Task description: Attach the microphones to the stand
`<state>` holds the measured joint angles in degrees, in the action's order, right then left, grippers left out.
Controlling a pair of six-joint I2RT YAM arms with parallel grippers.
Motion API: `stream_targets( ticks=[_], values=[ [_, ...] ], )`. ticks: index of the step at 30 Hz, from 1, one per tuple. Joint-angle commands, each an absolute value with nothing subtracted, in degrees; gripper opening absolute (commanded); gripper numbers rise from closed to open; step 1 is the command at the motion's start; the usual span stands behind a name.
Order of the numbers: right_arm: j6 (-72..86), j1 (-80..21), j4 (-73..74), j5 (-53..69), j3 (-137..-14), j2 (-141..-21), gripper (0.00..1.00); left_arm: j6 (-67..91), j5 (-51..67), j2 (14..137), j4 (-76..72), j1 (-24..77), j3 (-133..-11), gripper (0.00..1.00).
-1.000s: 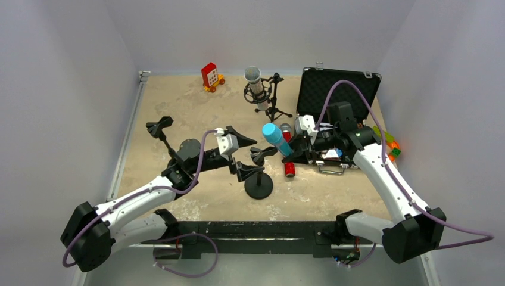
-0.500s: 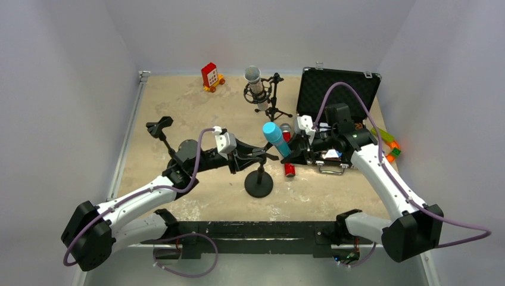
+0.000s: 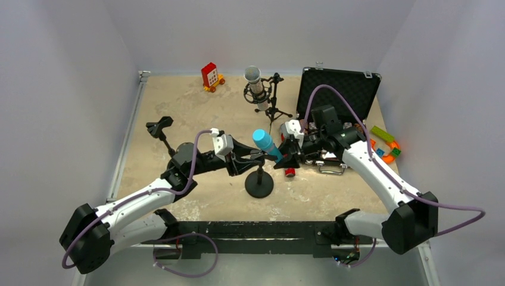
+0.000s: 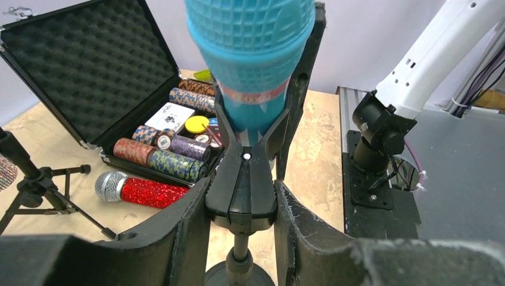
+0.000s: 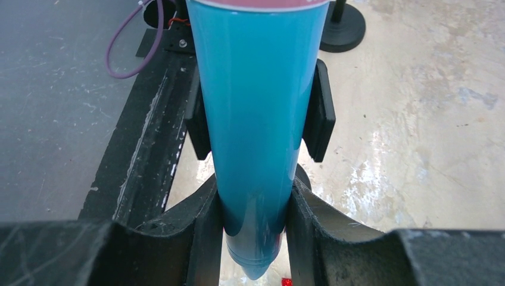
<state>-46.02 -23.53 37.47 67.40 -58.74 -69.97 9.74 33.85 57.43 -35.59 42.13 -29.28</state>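
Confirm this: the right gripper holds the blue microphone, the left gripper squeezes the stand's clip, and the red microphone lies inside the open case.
Wrong on the red microphone: it lies on the table beside the open case, not inside, as the left wrist view shows. Right gripper on blue microphone, left gripper on clip: correct.

obstacles: case, red microphone | passage: near side of stand

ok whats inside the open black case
Rolls of poker chips, a white box and a yellow disc lie in the black case. The blue microphone and stand clip cover its right end.
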Motion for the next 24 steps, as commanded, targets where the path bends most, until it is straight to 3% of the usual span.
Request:
stream_targets(
  ticks=[1, 9, 11, 12, 15, 17, 19, 24],
  values=[
    [-45.66, -26.26, 35.01, 67.63, -57.43, -70.75, 0.00, 11.93, 33.68, 56.61, -38.03, 42.01, -27.30, 0.00],
    [-43.03, -27.94, 32.67, 68.28, -56.47, -72.37, 0.00, 15.01, 32.86, 56.58, -41.66, 42.10, -24.84, 0.00],
    [-42.09, -27.90, 33.11, 67.98, -57.10, -72.72, 0.00, 15.80, 32.86, 56.68, -41.56, 42.11, -24.91, 0.06],
    [-41.38, -27.94, 33.40, 67.90, -57.51, -72.77, 0.01, 16.19, 33.08, 56.70, -41.31, 42.10, -25.06, 0.16],
    [-40.02, -27.67, 35.50, 67.16, -58.93, -72.59, 0.27, 17.21, 33.17, 56.16, -40.09, 42.10, -25.74, 0.51],
    [-39.81, -26.86, 36.52, 67.42, -59.40, -71.76, 0.49, 16.80, 33.18, 55.09, -38.67, 42.10, -26.10, 0.67],
    [-39.82, -25.71, 36.82, 67.59, -59.27, -70.58, 0.59, 15.93, 32.96, 53.78, -37.06, 42.10, -26.34, 0.76],
    [-41.32, -23.53, 37.70, 68.21, -58.69, -67.83, 0.71, 11.37, 32.36, 49.12, -30.50, 42.09, -26.19, 0.84]
  ],
)
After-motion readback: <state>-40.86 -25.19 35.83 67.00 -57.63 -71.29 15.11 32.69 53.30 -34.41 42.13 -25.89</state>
